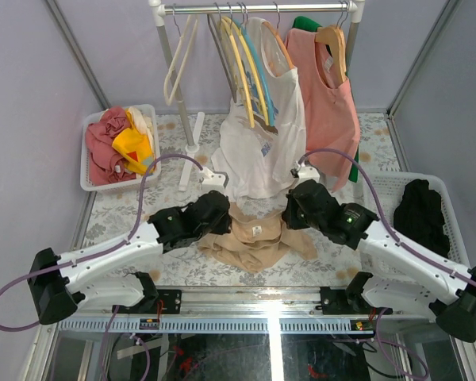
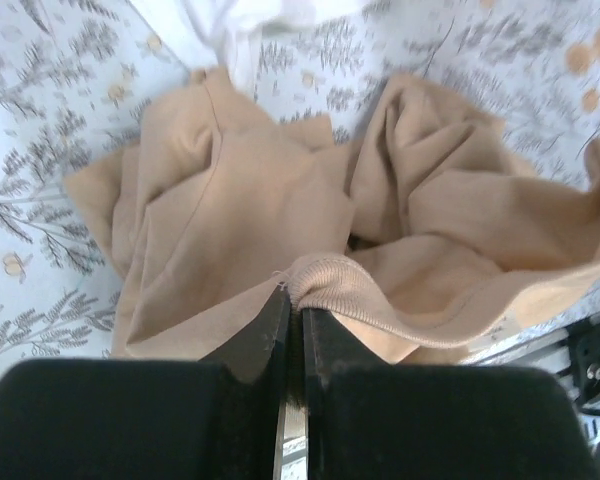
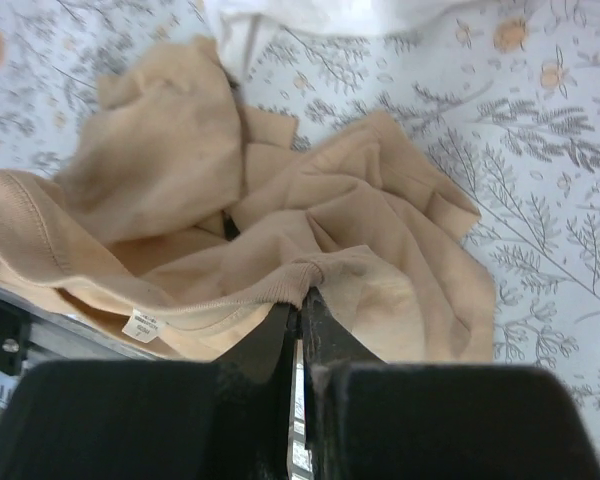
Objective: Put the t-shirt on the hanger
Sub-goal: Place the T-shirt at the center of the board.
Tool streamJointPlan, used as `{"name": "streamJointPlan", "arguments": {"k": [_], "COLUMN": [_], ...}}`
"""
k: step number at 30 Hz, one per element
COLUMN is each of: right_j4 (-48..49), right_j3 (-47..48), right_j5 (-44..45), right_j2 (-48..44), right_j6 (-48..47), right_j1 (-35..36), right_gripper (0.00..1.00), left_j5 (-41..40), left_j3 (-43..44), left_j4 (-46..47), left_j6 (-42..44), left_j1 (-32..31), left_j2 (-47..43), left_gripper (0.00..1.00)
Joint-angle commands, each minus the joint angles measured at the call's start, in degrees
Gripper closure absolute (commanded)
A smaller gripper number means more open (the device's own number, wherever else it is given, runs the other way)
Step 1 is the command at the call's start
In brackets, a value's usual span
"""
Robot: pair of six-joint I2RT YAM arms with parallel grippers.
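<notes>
Left hand [image 2: 292, 300]: fingers together, clamped on the ribbed neck edge of the t-shirt [image 2: 260, 200]. The fabric is pinched btwn the tips and rises in a small fold over them. Right hand [image 3: 300, 300] is the same, fingers together and clamped on the neck hem. The white label [image 3: 143, 325] sits along that hem at about 9 o'clock from my fingertips.

From the top cam, left hand [image 1: 210, 214] is at the shirt's 9 o'clock side and right hand [image 1: 301, 208] at its 3 o'clock side. The t-shirt [image 1: 254, 238] is bunched btwn them, lying crumpled on the table [image 1: 111, 214] mid-table, w/ the neck toward the near edge.

At 12 o'clock from the shirt a white printed shirt [image 1: 254, 151] hangs from the rail [image 1: 254, 8], its lower edge just above the tan fabric. The hanger [image 1: 259, 75], light blue, is up on that rail among yellow hangers [image 1: 239, 55], w/ its lower part against the white shirt. A salmon-pink top [image 1: 329, 103] hangs at approx 1 o'clock, and a cream hanger [image 1: 178, 55] at 11 o'clock.

At 10 o'clock a white basket [image 1: 91, 171] holds red and yellow clothes. At 3 o'clock a 2nd basket [image 1: 381, 181] holds a black garment [image 1: 420, 214].
</notes>
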Motion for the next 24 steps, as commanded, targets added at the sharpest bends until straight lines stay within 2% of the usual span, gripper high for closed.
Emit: {"name": "streamJointPlan", "arguments": {"k": [1,10,20,24], "right_j4": [4.41,3.40,-0.47,0.29], "right_j3": [3.01,0.56,9.39,8.72], "right_j5": [-0.10,2.11,7.28,7.87], "right_j2": [-2.31,-5.74,-4.27,-2.87], "right_j6": [-1.29,-0.82,-4.45,-5.04], "right_j1": [-0.14,-0.13,-0.14,-0.13], "right_gripper": [1.00,1.00,1.00,1.00], "left_j5": [-7.63,-10.03,-13.63,-12.19], "left_j3": [3.02,0.97,11.87,9.99], "left_j4": [4.51,6.05,2.79,5.13], "left_j6": [1.66,1.04,6.94,7.51], "left_j1": [0.01,0.06,0.34,1.98], "left_j2": [-2.59,-4.71,-2.61,-1.78], "left_gripper": [1.00,1.00,1.00,1.00]}}
